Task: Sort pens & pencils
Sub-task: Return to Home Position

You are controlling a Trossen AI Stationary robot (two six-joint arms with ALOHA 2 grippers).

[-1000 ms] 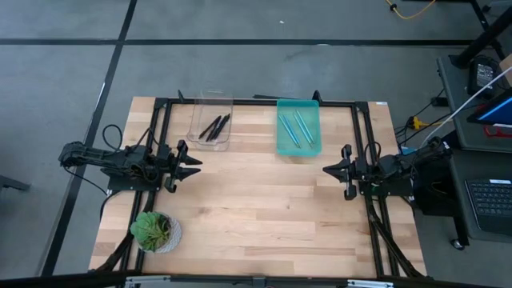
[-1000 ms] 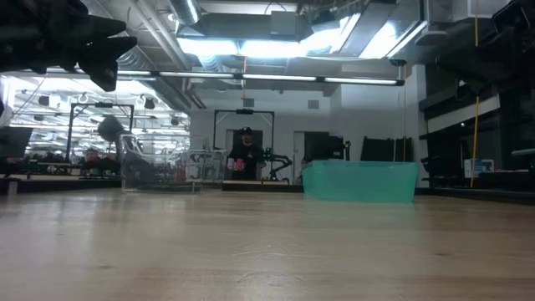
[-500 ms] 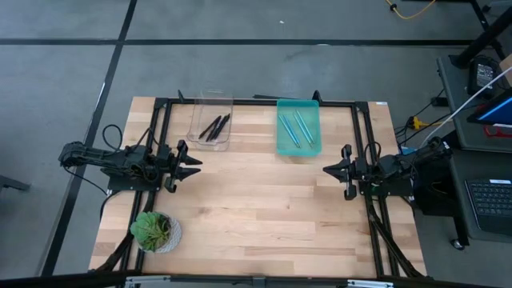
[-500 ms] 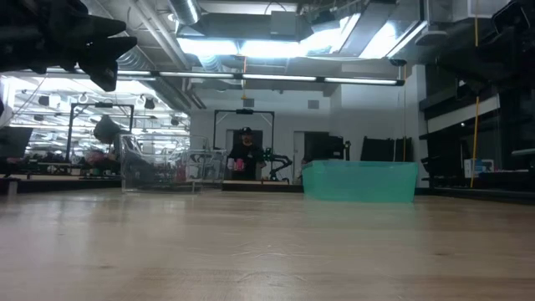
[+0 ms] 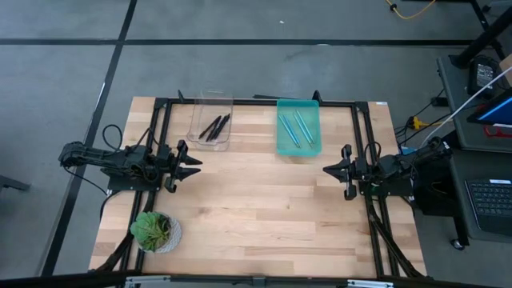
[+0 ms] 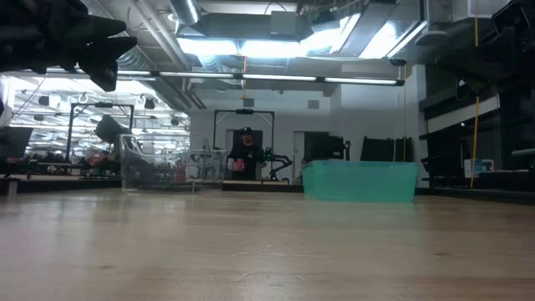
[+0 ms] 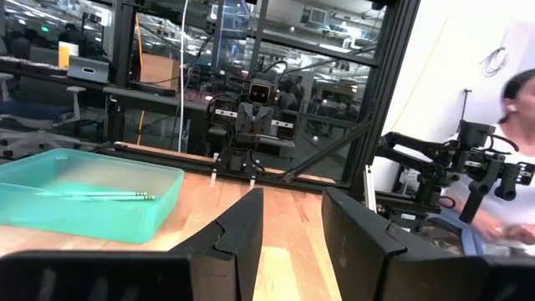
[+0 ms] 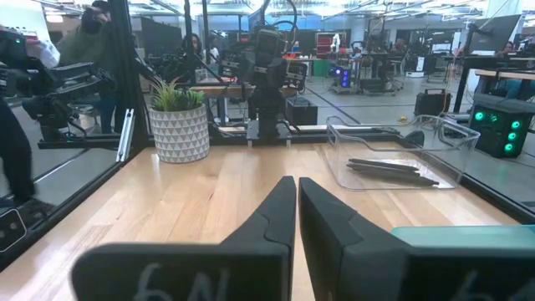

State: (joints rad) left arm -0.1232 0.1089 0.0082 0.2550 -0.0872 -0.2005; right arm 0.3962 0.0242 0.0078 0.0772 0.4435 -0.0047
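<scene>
Black sticks [image 5: 214, 126] lie in a clear bin [image 5: 211, 122] at the table's far edge; in the right wrist view they show [image 8: 389, 170] on the clear bin's floor [image 8: 401, 159]. Light blue sticks [image 5: 294, 128] lie in a teal bin [image 5: 298, 146] beside it, and show too [image 7: 100, 195] in the left wrist view. My left gripper [image 5: 192, 165] hovers open at the table's left side. My right gripper [image 5: 328, 170] hovers shut at the right side. Both point toward the table's middle and hold nothing.
A potted plant [image 5: 156, 232] stands at the near left corner. A black frame [image 5: 256, 101] runs along the table's edges. The wood between the two grippers is bare. A person [image 7: 518, 159] is beyond the right side, another person [image 8: 25, 100] beyond the left.
</scene>
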